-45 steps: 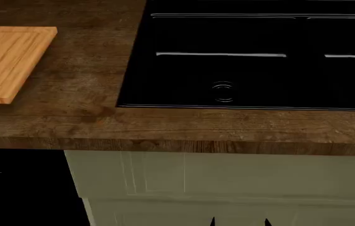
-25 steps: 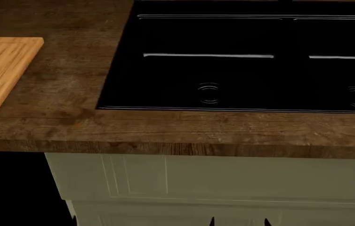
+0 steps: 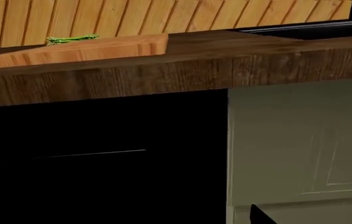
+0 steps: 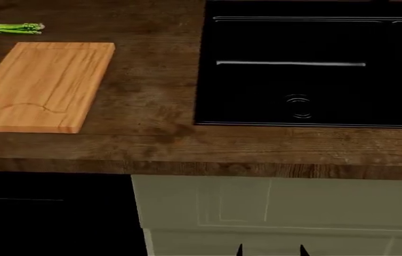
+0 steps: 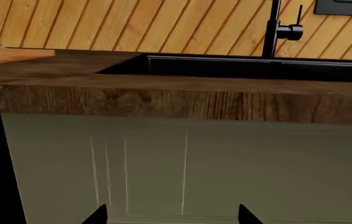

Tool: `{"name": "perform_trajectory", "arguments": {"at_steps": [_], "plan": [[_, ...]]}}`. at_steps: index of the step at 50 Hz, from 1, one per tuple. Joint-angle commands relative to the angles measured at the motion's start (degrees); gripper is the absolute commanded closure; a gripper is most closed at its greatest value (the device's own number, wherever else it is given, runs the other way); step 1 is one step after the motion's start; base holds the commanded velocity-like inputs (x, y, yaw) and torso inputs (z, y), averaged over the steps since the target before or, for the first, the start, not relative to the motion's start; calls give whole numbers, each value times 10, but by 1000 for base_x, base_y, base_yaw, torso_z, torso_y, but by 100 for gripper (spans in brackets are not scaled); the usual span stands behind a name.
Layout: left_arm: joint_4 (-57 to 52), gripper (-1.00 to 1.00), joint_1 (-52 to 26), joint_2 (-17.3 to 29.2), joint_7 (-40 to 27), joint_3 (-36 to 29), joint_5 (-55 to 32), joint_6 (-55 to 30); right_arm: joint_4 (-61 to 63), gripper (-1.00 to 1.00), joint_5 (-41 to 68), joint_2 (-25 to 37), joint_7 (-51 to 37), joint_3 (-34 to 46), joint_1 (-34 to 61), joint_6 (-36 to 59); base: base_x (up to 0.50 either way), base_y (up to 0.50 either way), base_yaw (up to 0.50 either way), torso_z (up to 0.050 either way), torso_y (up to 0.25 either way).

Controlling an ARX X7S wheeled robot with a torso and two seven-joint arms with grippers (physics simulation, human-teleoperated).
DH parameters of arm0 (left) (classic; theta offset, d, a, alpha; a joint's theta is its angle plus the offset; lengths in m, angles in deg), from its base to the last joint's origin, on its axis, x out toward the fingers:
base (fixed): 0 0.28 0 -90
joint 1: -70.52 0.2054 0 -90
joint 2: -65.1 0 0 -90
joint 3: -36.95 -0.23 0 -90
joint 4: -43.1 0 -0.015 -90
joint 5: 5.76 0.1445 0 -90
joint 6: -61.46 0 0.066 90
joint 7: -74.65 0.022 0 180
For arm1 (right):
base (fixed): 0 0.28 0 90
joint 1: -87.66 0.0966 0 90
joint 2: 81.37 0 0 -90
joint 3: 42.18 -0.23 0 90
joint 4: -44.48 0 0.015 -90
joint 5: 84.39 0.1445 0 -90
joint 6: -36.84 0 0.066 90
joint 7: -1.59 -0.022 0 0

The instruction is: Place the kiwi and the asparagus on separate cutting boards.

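The asparagus is a thin green bundle lying on the dark wooden counter, just beyond the far end of a rectangular cutting board with a carved groove. The left wrist view shows the same asparagus behind the cutting board. The kiwi is out of view, and only one board shows. My right gripper is open and empty, low in front of the cabinet, with its two tips at the bottom edge of the head view. Of my left gripper only one dark fingertip shows.
A black sink is set into the counter to the right of the board, with a black faucet behind it. Pale cabinet doors lie under the counter edge. A dark opening sits below the board.
The head view has swung left. The board and asparagus have slid rightward into fuller view, and the sink has shifted right. The gripper tips stay at the bottom edge.
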Motion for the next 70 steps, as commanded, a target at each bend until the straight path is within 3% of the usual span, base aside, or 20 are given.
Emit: {"name": "perform_trajectory", "arguments": {"at_steps": [1,70], "plan": [[2,-100,-4,-3,5,7,-10,4,-3,-100,-6,-1,-1,-3,3,-3,0,500,0,0,0],[6,-100,-14,31,-38,-36,-51,-17,-1,-100,13,36,-47,45,2,-17,36,500,0,0,0]]}}
